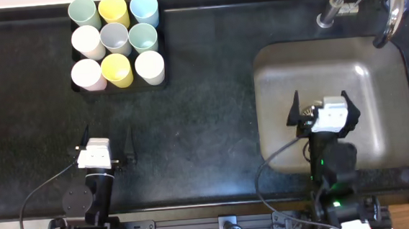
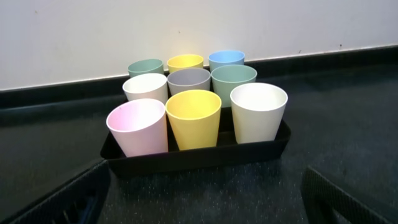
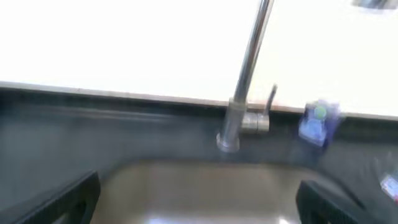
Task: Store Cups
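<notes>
The left tool (image 1: 107, 143) is hanging wide open over the dark speckled tabletop (image 1: 204, 114), facing the shallow black plastic tray (image 2: 186, 163) where nine pastel plastic cups (image 2: 193, 118) are standing upright, packed three by three. Advancing is probably risking a finger clipping the front row and toppling neighbours. Farther off, the right tool (image 1: 321, 103), also spread wide, is hovering over the steel sink (image 1: 374, 59).

Nine cups (image 1: 116, 41) are standing three by three in a black tray (image 1: 163, 41) on the desk (image 1: 205, 129). The left gripper (image 1: 107, 130) is hovering apart from it, fingers spread; the right gripper (image 1: 320, 95) is hanging over the sink (image 1: 374, 66), fingers spread.
</notes>
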Robot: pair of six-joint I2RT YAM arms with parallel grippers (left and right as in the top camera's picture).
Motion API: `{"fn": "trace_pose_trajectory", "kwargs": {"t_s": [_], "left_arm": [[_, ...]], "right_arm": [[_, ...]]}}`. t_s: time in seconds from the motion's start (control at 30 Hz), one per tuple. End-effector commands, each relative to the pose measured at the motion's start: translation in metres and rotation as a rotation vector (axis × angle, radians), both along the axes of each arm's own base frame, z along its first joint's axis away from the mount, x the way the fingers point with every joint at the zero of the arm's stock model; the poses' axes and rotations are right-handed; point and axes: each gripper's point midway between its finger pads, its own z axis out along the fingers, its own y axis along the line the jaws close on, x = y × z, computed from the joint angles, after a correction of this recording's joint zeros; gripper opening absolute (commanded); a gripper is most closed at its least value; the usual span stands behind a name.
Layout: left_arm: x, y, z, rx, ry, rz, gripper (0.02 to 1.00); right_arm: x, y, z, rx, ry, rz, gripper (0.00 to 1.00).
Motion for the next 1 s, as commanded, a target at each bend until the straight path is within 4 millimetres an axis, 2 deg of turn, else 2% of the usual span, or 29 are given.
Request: {"fn": "trace_pose_trajectory", "kwargs": {"t_s": [0.03,0.1,0.27,0.43,0.77,1.0], "left_arm": [[-0.001,-0.002,0.000,0.014,-0.005,-0.015,0.998],[-0.001,-0.002,0.000,0.014,-0.005,-0.015,0.998],[-0.001,-0.002,0.000,0.014,-0.005,-0.014,0.998],[-0.001,-0.002,0.000,0.014,-0.005,-0.014,0.998],[-0.001,-0.002,0.000,0.014,-0.005,-0.014,0.998],[-0.001,-0.002,0.000,0.014,-0.005,-0.014,0.996]], "right_arm": [[-0.005,-0.002,-0.008,-0.011,-0.065,-0.008,0.998],[-0.006,-0.002,-0.017,-0.013,-0.047,-0.007,0.998],[-0.014,-0.012,-0.021,-0.014,-0.047,-0.041,0.998],[-0.028,-0.014,-0.050,-0.032,0.069,-0.040,0.998],[-0.036,-0.014,-0.016,-0.009,-0.080,-0.038,0.996],[-0.036,-0.014,-0.017,-0.010,-0.076,-0.038,0.998]]}}
